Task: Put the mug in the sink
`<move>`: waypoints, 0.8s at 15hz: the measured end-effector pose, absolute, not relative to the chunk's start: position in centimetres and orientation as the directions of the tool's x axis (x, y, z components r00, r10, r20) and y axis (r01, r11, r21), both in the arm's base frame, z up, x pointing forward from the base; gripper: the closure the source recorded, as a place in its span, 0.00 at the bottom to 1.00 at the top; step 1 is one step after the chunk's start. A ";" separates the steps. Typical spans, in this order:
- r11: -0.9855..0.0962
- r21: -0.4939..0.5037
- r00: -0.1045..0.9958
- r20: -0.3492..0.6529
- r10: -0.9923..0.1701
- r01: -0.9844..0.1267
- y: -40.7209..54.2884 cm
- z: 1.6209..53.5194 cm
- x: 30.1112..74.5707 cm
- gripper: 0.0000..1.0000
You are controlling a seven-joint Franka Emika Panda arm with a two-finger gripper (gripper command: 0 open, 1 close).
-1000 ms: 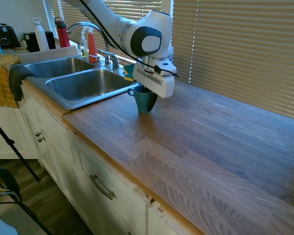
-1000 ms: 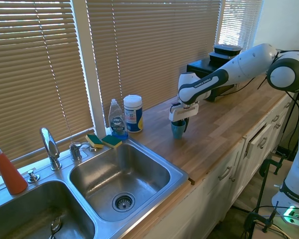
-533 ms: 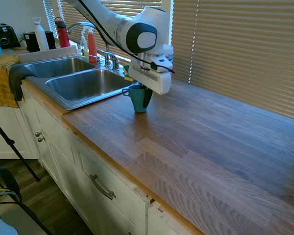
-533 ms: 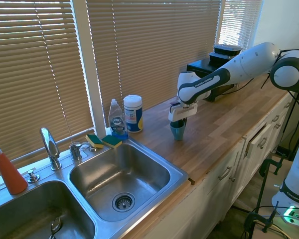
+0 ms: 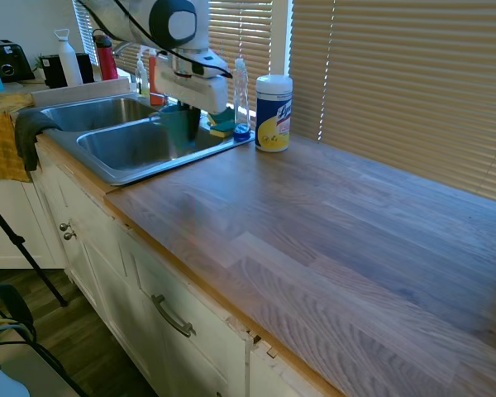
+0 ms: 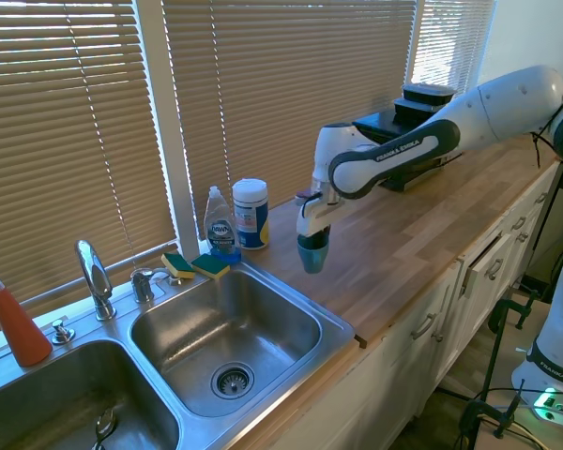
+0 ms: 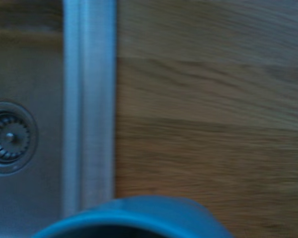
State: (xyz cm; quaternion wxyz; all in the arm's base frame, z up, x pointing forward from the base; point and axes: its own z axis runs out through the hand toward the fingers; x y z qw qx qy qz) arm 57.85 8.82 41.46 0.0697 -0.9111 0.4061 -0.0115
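Gripper [image 6: 311, 246] clenched on teal mug [image 6: 311, 256], held aloft above sink [image 6: 333, 323] rim by countertop [image 6: 403, 253]

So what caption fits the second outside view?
White arm's gripper carries a small teal-blue mug above the stainless steel double sink's rim.

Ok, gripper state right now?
Gripper: closed on the mug, carried in the air at the sink edge.
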 end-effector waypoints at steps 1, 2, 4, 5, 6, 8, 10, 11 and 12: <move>-0.676 -0.140 0.685 -0.034 -0.727 -0.724 11.7 41.6 58.1 1.00; -0.691 -0.146 0.702 -0.037 -0.711 -0.708 14.4 41.5 58.4 1.00; -0.713 -0.158 0.727 -0.047 -0.685 -0.683 19.0 40.8 59.8 1.00; -0.719 -0.163 0.734 -0.053 -0.677 -0.675 21.0 40.3 60.7 1.00; -0.721 -0.160 0.736 -0.063 -0.674 -0.674 22.6 39.7 61.7 1.00; -0.718 -0.151 0.732 -0.085 -0.676 -0.680 24.5 39.5 64.1 1.00; -0.710 -0.168 0.728 -0.080 -0.681 -0.684 25.0 38.8 64.9 1.00; -0.705 -0.180 0.725 -0.076 -0.685 -0.686 25.5 37.6 65.4 1.00; -0.698 -0.195 0.720 -0.071 -0.690 -0.689 25.9 36.2 66.1 1.00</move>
